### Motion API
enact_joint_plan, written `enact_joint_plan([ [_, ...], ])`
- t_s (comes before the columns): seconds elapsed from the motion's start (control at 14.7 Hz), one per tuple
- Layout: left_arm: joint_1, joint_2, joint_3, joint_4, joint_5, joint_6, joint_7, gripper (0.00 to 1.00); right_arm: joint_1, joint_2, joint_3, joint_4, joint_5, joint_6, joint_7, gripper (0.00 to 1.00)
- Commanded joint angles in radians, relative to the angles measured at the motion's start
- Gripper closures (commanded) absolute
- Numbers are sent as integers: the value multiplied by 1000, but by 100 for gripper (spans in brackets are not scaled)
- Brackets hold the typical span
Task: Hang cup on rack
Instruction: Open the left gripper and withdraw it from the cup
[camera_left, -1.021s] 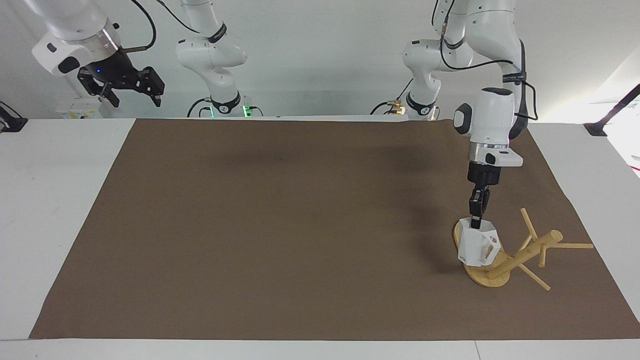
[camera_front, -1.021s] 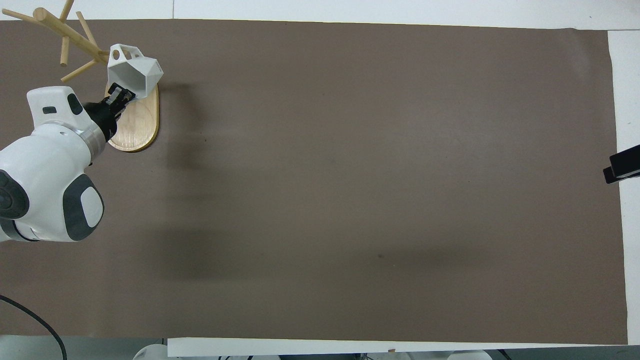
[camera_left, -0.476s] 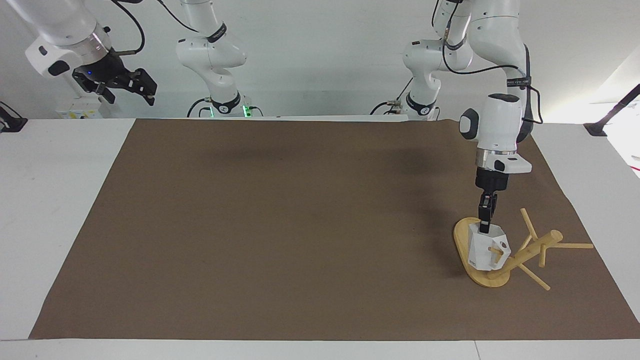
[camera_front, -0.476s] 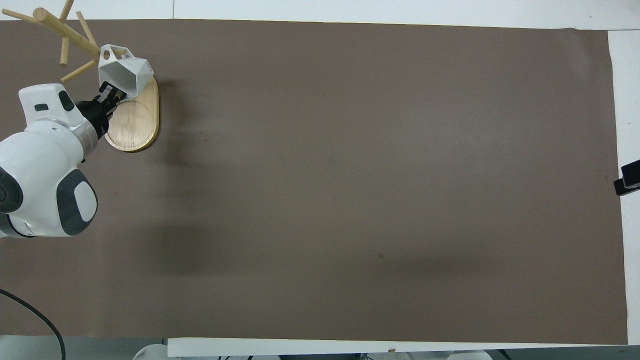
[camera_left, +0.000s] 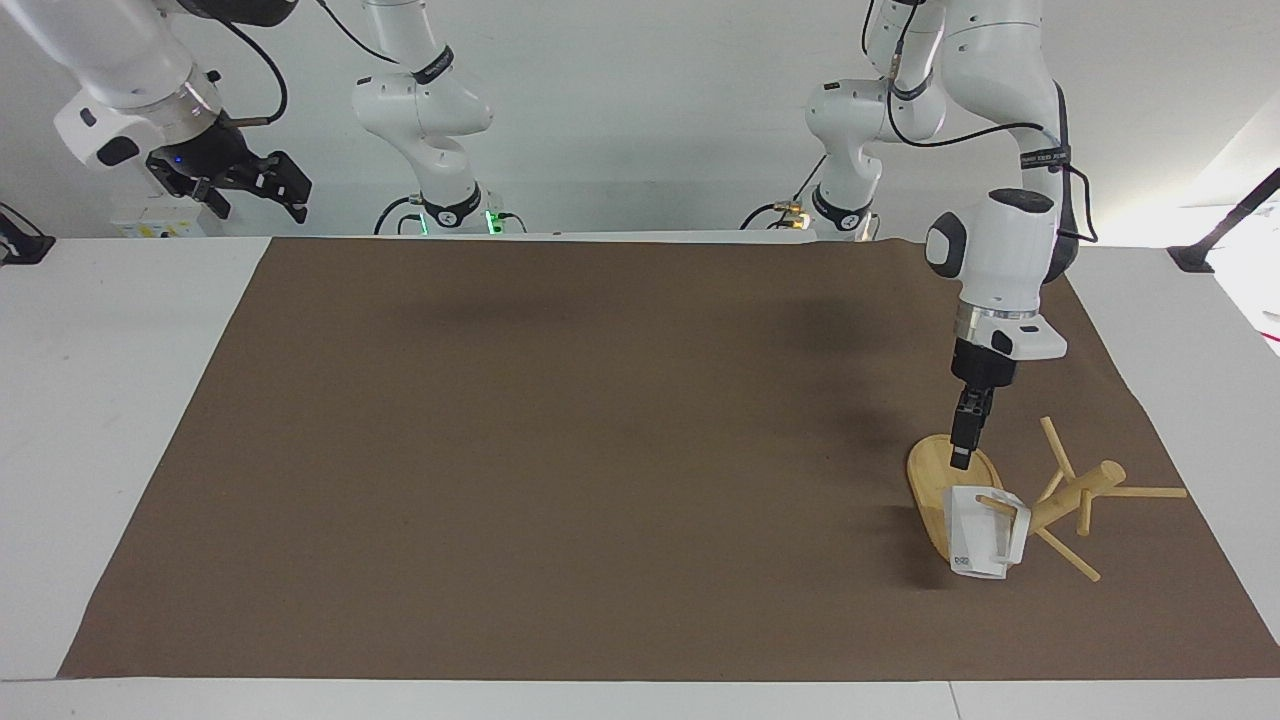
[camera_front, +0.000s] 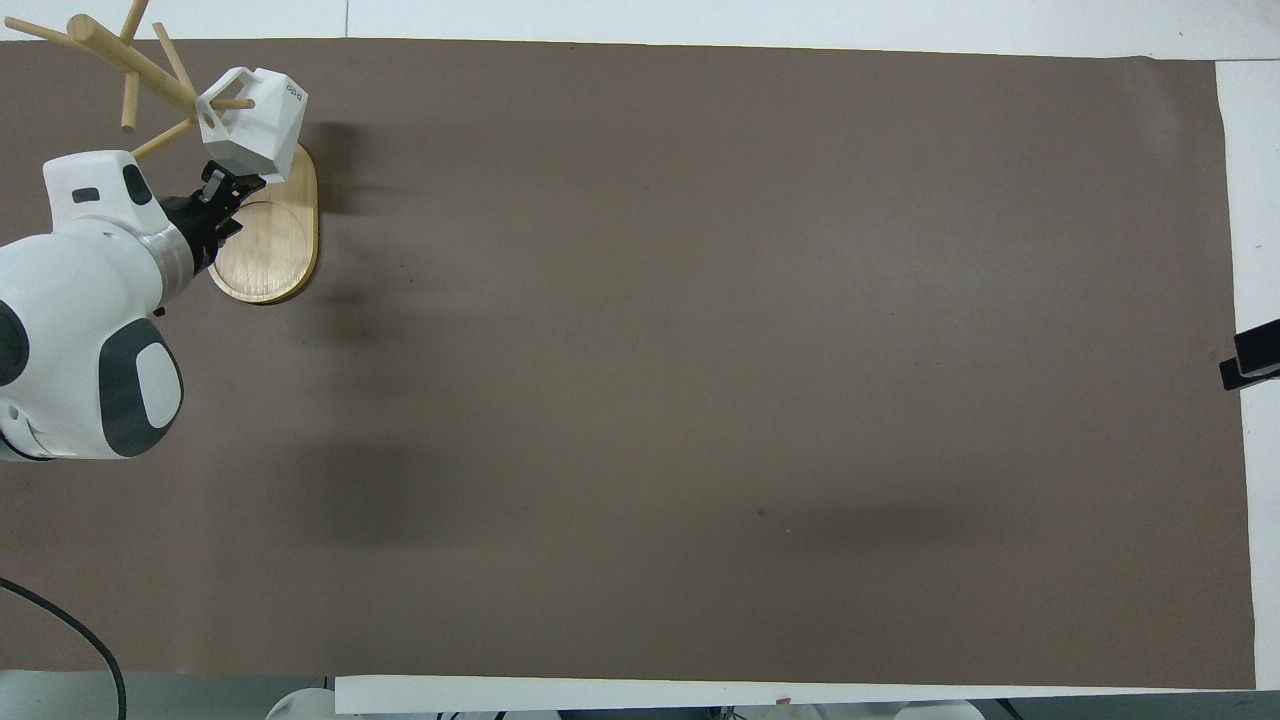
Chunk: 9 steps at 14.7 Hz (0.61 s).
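The white faceted cup (camera_left: 978, 538) hangs by its angular handle on a thin peg of the bamboo rack (camera_left: 1075, 488), tipped over above the end of the oval base (camera_left: 928, 468) farther from the robots. In the overhead view the cup (camera_front: 258, 128) shows its dark mark, and the rack (camera_front: 268, 250) stands at the left arm's end of the table. My left gripper (camera_left: 959, 461) is open and empty just above the base, apart from the cup; it also shows in the overhead view (camera_front: 232, 182). My right gripper (camera_left: 283, 188) waits raised and open at the right arm's end.
A brown mat (camera_left: 600, 450) covers most of the white table. The rack's other pegs (camera_left: 1150, 491) stick out toward the mat's edge at the left arm's end. A dark tip of the right gripper (camera_front: 1252, 358) shows at the overhead view's edge.
The left gripper carried the cup to the peg, let it go and drew back a little. The cup swung over and now hangs from the peg. The right gripper shifted slightly.
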Motion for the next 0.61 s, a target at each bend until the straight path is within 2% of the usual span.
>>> enact_joint_plan([
  [0.0, 12, -124, -7, 3, 9, -245, 39, 0, -8, -15, 6, -31, 1, 24, 12, 0],
  [0.14, 25, -207, 1, 38, 9, -465, 143, 1, -6, -15, 6, -31, 1, 24, 8, 0],
  [0.2, 29, -219, 7, 87, 7, -599, 212, 1, -2, -16, 7, -34, 1, 20, 4, 0],
  [0.34, 67, -218, 7, 223, 9, -867, 382, 1, 4, -18, 7, -36, 1, 18, 4, 0],
  [0.54, 125, -189, 10, 426, 6, -1179, 764, 1, 3, -18, 7, -36, 1, 18, 4, 0],
])
